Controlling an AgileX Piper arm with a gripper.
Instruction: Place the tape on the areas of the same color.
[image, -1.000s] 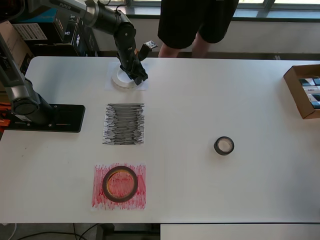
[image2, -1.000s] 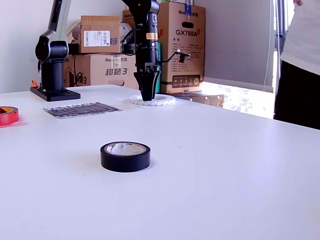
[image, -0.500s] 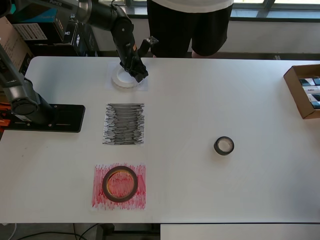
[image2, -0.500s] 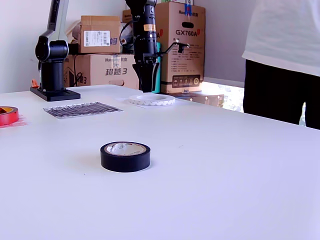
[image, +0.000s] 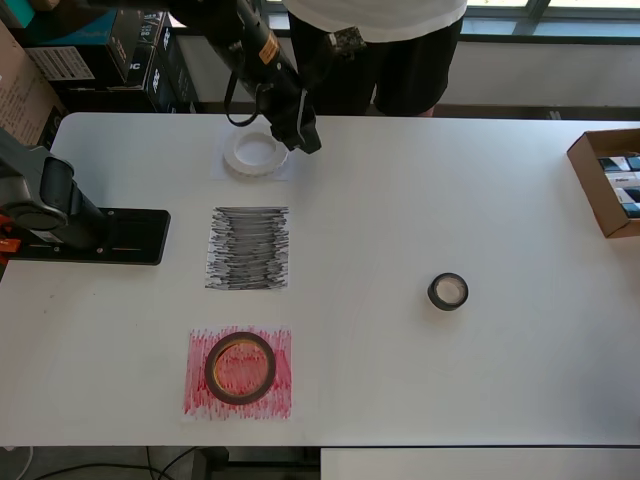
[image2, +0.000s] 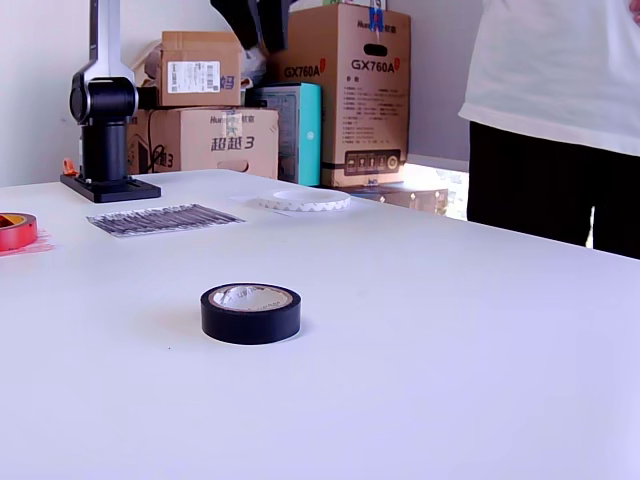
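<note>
Overhead looks down; exterior low, table-level sideways.

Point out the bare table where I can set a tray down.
Widest bare patch: between the black-scribbled sheet and the black tape, running up to the far edge. Also bare: between that tape and the cardboard box. Crowded: overhead view's left, with sheets, white tape and arm base.

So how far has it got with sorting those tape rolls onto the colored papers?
Two of three look done. The white roll lies on the white sheet, and the reddish-brown roll lies on the red-scribbled sheet. Nothing is in hand: the gripper hangs above the table beside the white roll, carrying nothing. Left to do: the small black roll sits on bare table, and the black-scribbled sheet has no roll on it.
</note>
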